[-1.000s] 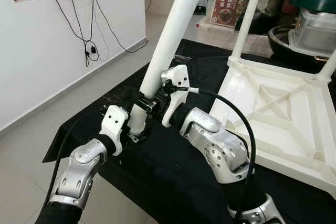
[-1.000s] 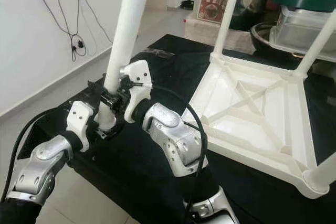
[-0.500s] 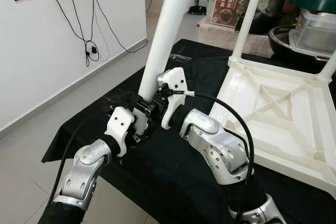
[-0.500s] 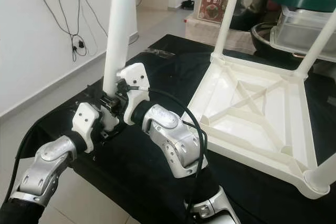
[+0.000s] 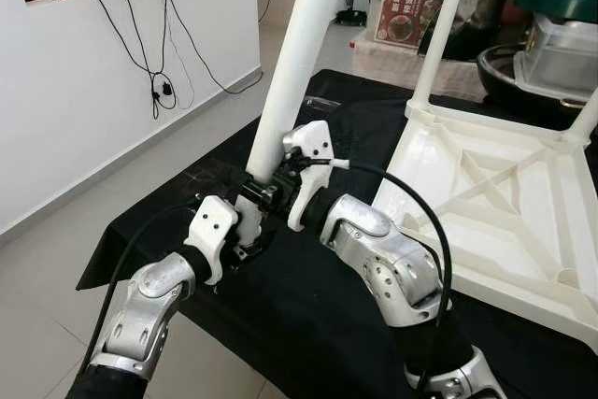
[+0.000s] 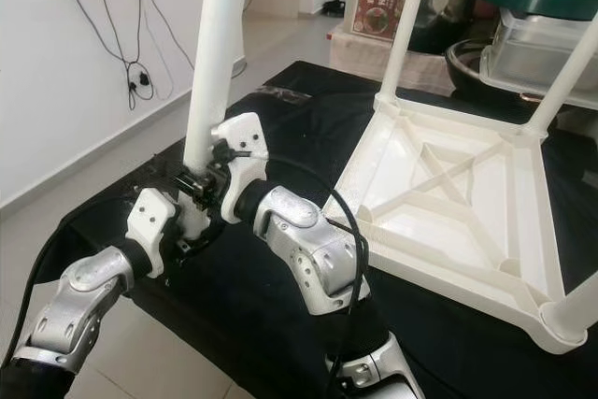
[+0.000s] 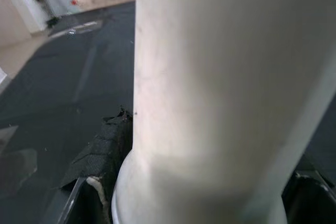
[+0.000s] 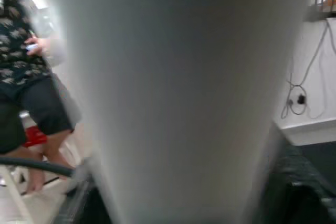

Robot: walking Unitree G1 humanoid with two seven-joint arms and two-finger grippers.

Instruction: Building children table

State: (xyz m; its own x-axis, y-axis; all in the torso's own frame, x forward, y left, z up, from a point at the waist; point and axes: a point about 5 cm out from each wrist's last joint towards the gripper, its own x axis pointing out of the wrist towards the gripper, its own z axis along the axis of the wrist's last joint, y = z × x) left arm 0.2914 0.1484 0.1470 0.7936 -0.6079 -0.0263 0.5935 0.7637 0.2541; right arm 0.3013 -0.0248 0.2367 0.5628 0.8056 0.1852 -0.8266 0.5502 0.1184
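Gripping the table leg (image 5: 297,63) near its base: left claw (image 5: 245,229), right claw (image 5: 271,192).

- Your left arm (image 5: 145,310) reaches forward over the near edge of the worktop, elbow bent, wrist turned inward.
- Your left gripper (image 5: 245,231) is closed around the bottom end of the white leg (image 5: 297,53).
- Your right arm (image 5: 388,263) bends sharply at the elbow and crosses in toward the left.
- Your right gripper (image 5: 266,192) clamps the same leg just above the left one, both close together.
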